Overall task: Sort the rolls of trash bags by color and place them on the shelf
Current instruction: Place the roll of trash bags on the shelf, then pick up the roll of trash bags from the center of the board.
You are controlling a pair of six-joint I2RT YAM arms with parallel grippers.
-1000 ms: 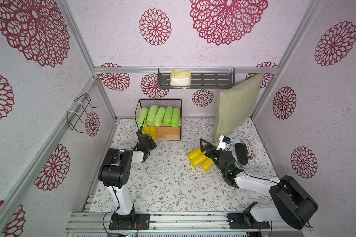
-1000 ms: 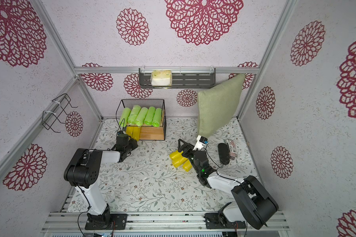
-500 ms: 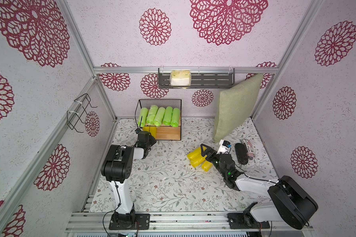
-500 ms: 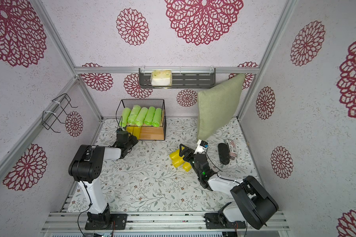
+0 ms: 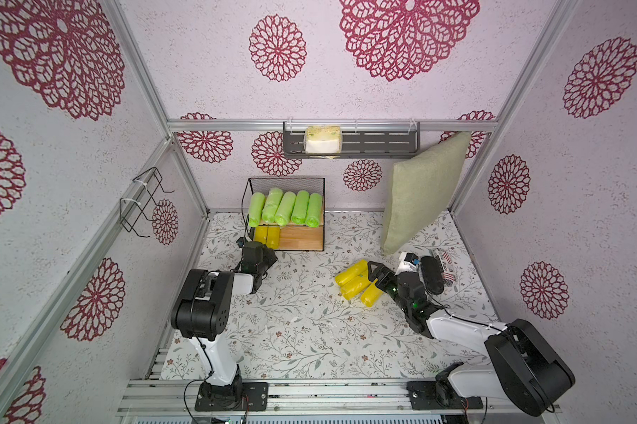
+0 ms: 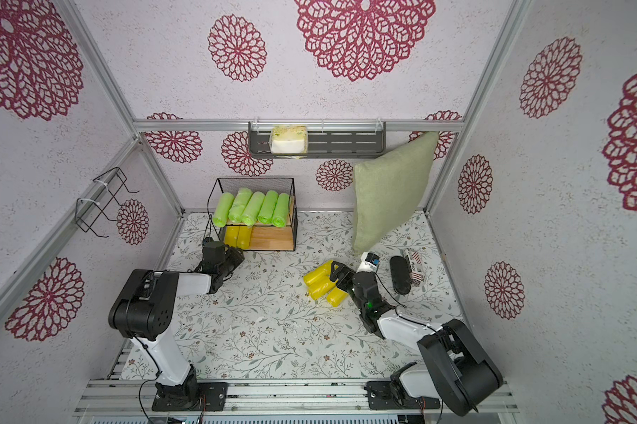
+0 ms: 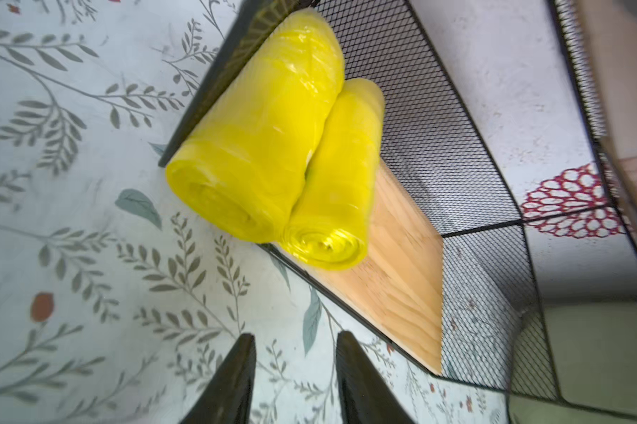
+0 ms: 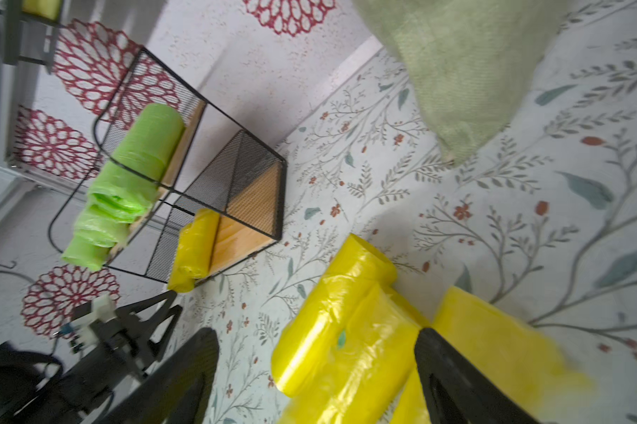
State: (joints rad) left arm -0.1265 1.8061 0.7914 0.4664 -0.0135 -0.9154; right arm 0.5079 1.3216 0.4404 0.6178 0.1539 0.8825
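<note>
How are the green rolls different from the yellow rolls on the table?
Five green rolls sit side by side on the shelf's top board; three yellow rolls lie bunched on the table. Green rolls are put away; those yellow rolls are not. All are plastic cylinders.

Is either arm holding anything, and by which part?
Nothing is held. The left gripper is open and empty; the right gripper stands open above bright yellow plastic rolls, not clamped.

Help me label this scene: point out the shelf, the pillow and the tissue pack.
shelf [image 5: 302, 238]: in a top view, bare part of its lower board.
pillow [image 5: 421, 198]: in a top view, middle of its front face.
tissue pack [image 5: 322, 140]: in a top view, middle of its front.
</note>
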